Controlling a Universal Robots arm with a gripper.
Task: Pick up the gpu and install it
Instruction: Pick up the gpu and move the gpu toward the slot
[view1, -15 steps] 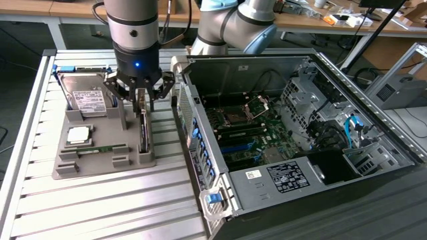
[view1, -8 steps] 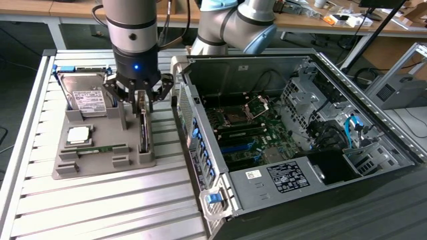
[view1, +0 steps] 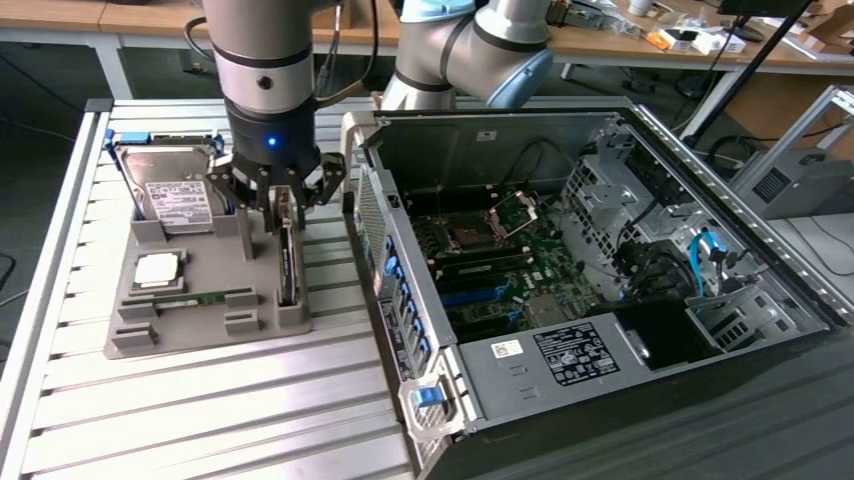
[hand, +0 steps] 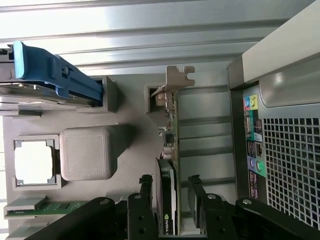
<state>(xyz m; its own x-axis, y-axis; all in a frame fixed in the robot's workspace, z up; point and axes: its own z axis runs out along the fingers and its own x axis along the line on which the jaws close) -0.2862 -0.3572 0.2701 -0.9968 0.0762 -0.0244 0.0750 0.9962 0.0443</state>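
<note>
The gpu (view1: 287, 268) stands on its edge in a slot at the side of the grey holder tray (view1: 200, 330) nearest the computer case. It is a thin dark card (hand: 169, 145) with a silver bracket at its far end. My gripper (view1: 284, 210) hangs straight over it, open, with one finger on each side of the card. In the wrist view the gripper (hand: 170, 187) straddles the card's fan end, and a gap shows between each black finger (hand: 146, 186) and the card. Nothing is held.
The tray also carries a hard drive (view1: 180, 195) in a blue carrier (hand: 55, 75), a CPU (view1: 158, 268) and a green memory stick (view1: 200, 297). The open computer case (view1: 587, 250) lies close on the exterior view's right, motherboard exposed. Ribbed metal table (view1: 200, 420) all around.
</note>
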